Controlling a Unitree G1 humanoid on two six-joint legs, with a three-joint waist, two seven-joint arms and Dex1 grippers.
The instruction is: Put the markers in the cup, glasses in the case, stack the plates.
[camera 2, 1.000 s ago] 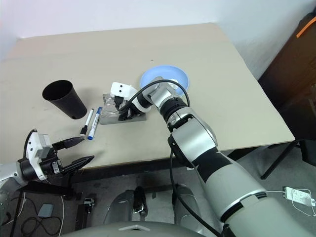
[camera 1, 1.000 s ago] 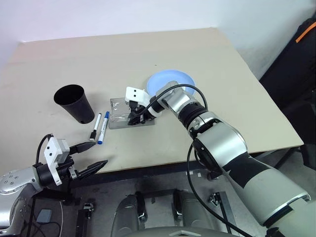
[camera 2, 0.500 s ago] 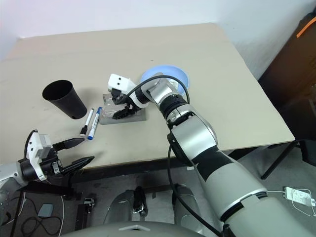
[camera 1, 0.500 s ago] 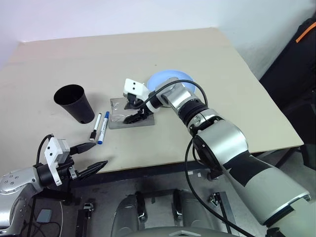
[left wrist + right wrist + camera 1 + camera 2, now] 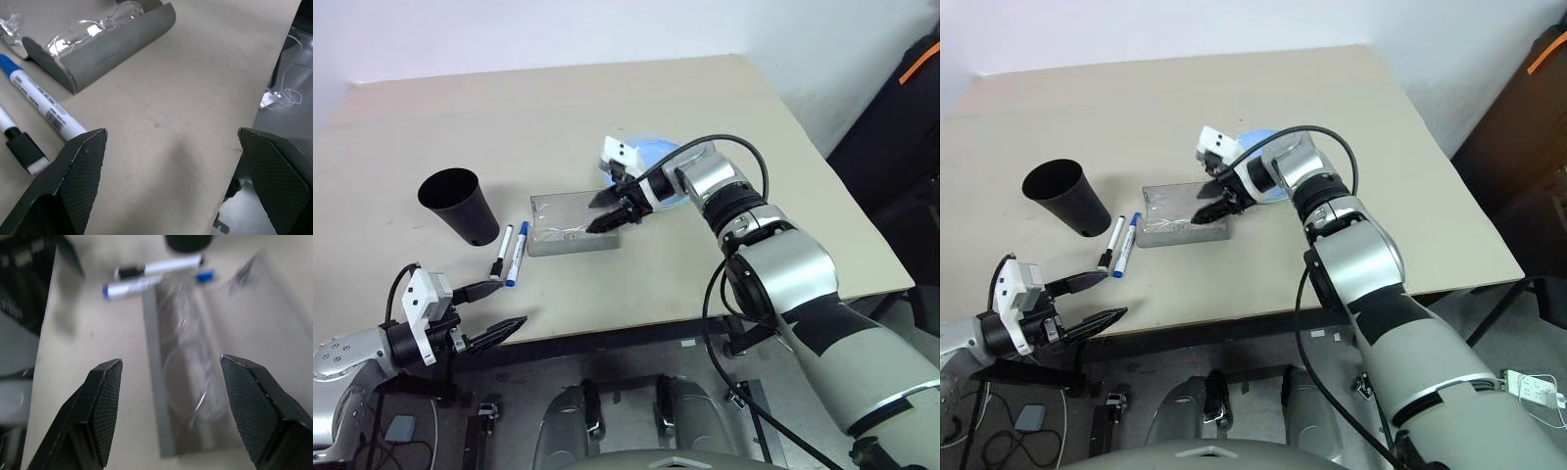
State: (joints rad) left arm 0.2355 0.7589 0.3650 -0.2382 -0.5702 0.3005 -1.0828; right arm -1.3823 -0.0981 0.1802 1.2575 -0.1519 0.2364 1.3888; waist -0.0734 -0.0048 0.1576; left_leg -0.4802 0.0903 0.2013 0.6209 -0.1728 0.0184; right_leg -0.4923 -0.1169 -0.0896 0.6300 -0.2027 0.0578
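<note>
Glasses (image 5: 570,232) now lie in case (image 5: 573,243) | right hand (image 5: 612,208) withdrawn, spread, empty | left hand (image 5: 494,310) unmoved, spread, empty

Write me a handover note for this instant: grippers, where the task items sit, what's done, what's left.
Left gripper: open, empty, low at the table's near edge.
Right gripper: open, empty, over the right end of the case.
Glasses: lying inside the open case. Done, unless the case needs closing.
Markers: black one and blue one lie side by side on the table, between the cup and the case. Cup upright, looks empty.
Plates: the blue plate sits behind the right arm, mostly hidden; I cannot tell whether the green one is stacked with it.
Left: both markers into the cup; check the plates.
</note>
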